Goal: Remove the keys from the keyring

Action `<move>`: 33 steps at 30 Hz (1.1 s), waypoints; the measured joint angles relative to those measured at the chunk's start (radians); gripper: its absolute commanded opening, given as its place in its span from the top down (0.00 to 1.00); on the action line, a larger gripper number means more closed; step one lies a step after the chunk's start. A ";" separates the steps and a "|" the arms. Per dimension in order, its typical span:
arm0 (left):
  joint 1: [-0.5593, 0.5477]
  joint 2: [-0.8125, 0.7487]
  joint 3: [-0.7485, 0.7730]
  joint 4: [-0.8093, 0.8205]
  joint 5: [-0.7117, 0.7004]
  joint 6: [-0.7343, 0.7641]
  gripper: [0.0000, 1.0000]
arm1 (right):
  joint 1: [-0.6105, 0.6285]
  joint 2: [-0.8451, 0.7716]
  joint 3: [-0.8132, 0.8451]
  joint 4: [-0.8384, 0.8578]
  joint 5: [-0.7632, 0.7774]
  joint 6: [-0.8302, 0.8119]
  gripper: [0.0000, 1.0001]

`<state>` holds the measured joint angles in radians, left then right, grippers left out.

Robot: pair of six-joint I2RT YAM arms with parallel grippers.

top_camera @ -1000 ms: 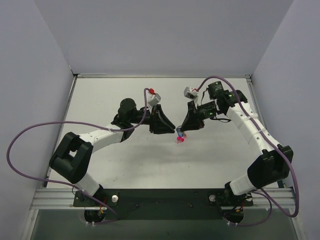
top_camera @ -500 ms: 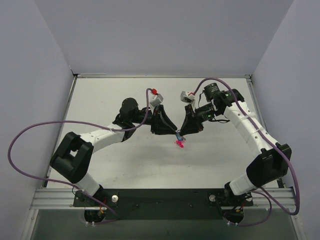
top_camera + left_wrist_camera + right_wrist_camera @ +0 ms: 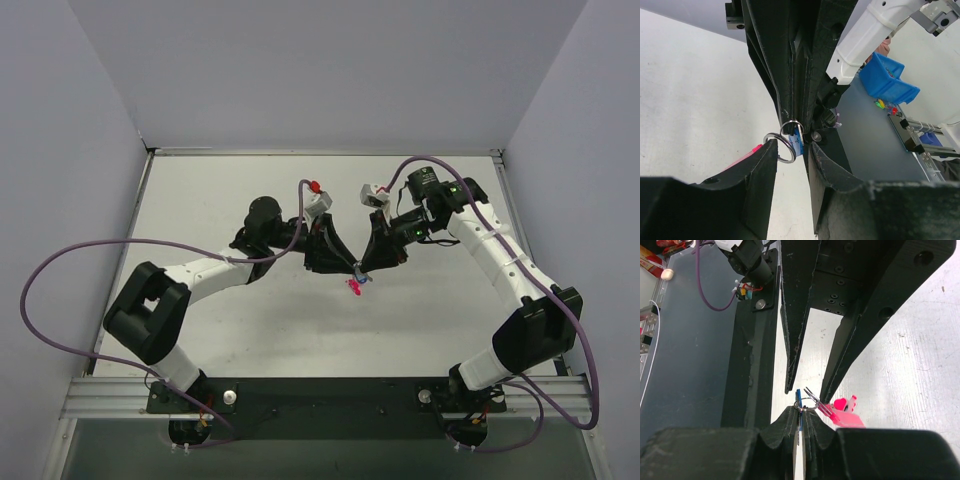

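Though featherlight, stiff and probably slippery, take the keyring (image 3: 808, 403) by its bare wire with the parted left gripper (image 3: 792, 146), with the right gripper (image 3: 801, 414) clenched on the blue key (image 3: 798, 396) aloft and pink keys (image 3: 842, 415) dangling at seven o'clock.

Shiny metal keyring (image 3: 785, 142), pink plastic keys (image 3: 845, 414)
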<state>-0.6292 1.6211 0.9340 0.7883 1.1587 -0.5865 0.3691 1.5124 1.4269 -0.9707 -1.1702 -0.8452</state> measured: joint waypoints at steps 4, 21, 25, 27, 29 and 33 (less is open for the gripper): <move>-0.007 0.003 0.000 0.000 0.009 0.000 0.60 | 0.000 0.000 0.000 -0.009 0.001 -0.013 1.00; -0.012 0.014 0.002 0.001 0.041 -0.005 0.63 | 0.000 0.019 0.035 -0.122 0.002 -0.127 1.00; -0.014 0.014 0.002 0.001 0.044 -0.005 0.65 | 0.000 0.020 0.035 -0.138 0.002 -0.137 1.00; -0.016 0.014 0.002 0.001 0.044 -0.006 0.65 | 0.000 0.020 0.035 -0.142 0.002 -0.142 1.00; -0.019 0.016 0.003 0.001 0.045 -0.006 0.66 | 0.005 0.020 0.035 -0.145 0.002 -0.146 1.00; -0.023 0.016 0.005 0.001 0.048 -0.008 0.67 | 0.006 0.020 0.035 -0.149 0.002 -0.152 1.00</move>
<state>-0.6525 1.6371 0.9386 0.7891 1.2064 -0.5945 0.3748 1.5322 1.4624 -1.1198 -1.1679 -0.9974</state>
